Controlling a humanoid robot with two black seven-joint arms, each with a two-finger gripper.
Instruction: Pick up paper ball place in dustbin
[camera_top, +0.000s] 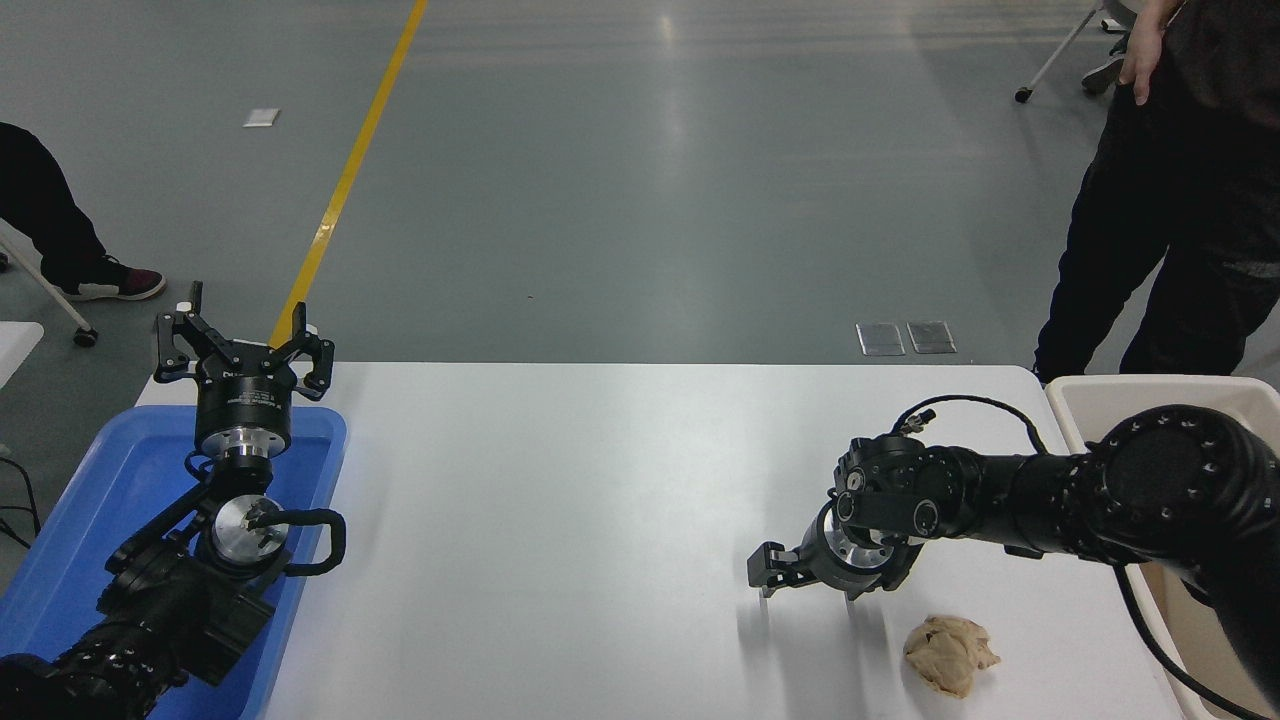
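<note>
Nearest me: one paper ball (948, 653), lying on the white table (560, 480) close to the near edge, right of centre. It is a lumpy tan wad, slightly longer than wide, long axis running roughly left to right, with a small point sticking out toward the dustbin side.

Just beyond the ball and a little left, my right claw (768, 574) is hanging low over the table, apart from the ball, aiming down. Its fingers are spread wide. My right arm is reaching in from the right edge, crossing over the dustbin (1105, 400).

One dustbin, cream, sitting off the table's right end, its rim level with the tabletop; its interior is mostly hidden by my arm.

My left arm is parked at lower left over one blue tray (110, 470). My left claw (243, 335) is pointing up and away, fingers spread wide, gripping nothing.

Two claws, one ball, one bin, one tray.

Table: smooth, white, glossy, rounded far corners.

Beyond it: grey polished floor (640, 180), one yellow line (350, 170) running away, two small floor plates (905, 338). One person in black (1170, 200) is standing at far right; another's leg and shoe (60, 240) are showing at far left.
</note>
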